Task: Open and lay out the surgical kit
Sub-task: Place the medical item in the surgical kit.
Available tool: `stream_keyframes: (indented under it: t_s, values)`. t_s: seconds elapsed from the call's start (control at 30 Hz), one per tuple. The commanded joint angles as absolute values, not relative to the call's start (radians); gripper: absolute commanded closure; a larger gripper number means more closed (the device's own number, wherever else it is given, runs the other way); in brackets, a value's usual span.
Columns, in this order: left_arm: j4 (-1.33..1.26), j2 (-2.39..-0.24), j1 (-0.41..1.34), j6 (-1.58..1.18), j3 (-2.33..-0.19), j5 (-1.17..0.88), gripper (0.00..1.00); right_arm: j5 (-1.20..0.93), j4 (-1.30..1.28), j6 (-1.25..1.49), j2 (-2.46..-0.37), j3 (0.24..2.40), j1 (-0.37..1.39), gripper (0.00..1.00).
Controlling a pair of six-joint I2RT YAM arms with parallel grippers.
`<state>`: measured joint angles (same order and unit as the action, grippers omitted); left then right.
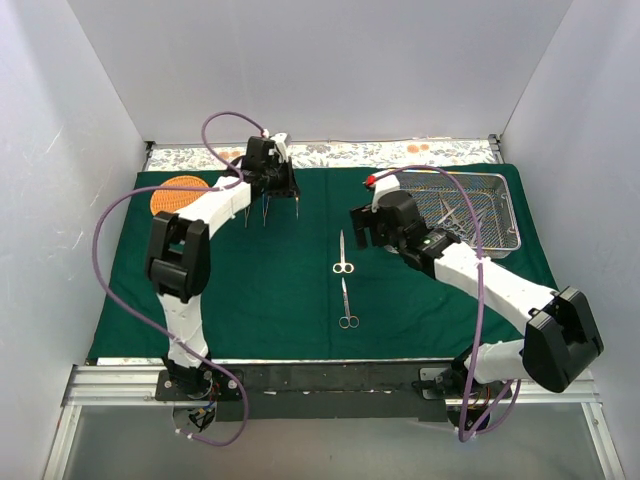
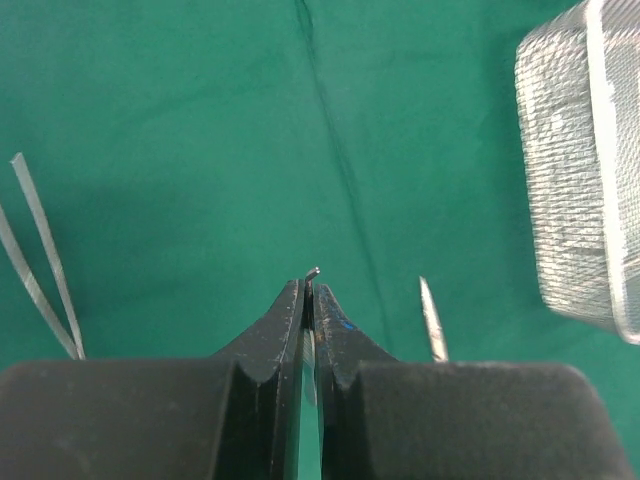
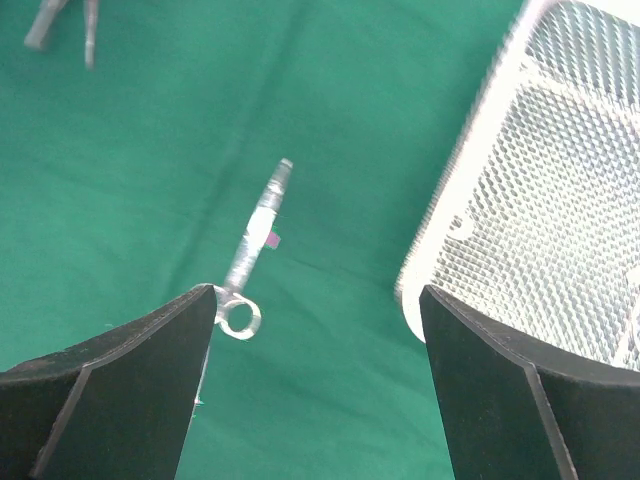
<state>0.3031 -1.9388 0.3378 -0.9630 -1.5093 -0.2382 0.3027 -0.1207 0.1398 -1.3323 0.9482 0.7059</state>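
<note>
Just left of centre on the green cloth wrap (image 1: 260,290), clamping a thin steel instrument (image 2: 313,271) in the closed left gripper (image 2: 308,290); just beside the wire-mesh tray (image 3: 455,190), hovering the wide-open right gripper (image 3: 318,298) over a ring-handled instrument (image 3: 255,240).

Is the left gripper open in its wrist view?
No, the left gripper is shut, pinching a thin steel instrument.

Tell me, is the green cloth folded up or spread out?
Spread out. The green cloth lies flat, with scissors and the wire-mesh tray resting on it.
</note>
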Motion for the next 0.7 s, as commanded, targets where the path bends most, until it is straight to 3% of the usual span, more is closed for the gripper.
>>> stream_keyframes:
  t_s: [0.0, 0.2, 0.67]
  values:
    - [0.356, -2.040, 0.327, -0.821, -1.646, -0.310, 1.00, 0.233, -0.141, 0.190, -1.289, 0.922, 0.641, 0.09]
    - [0.445, -2.186, 0.304, -0.769, -1.787, -0.322, 1.00, 0.222, -0.153, 0.186, -1.298, 0.919, 0.591, 0.10]
    - [0.457, -2.238, 0.239, -0.775, -1.795, -0.318, 1.00, 0.192, -0.178, 0.203, -1.355, 0.940, 0.551, 0.11]
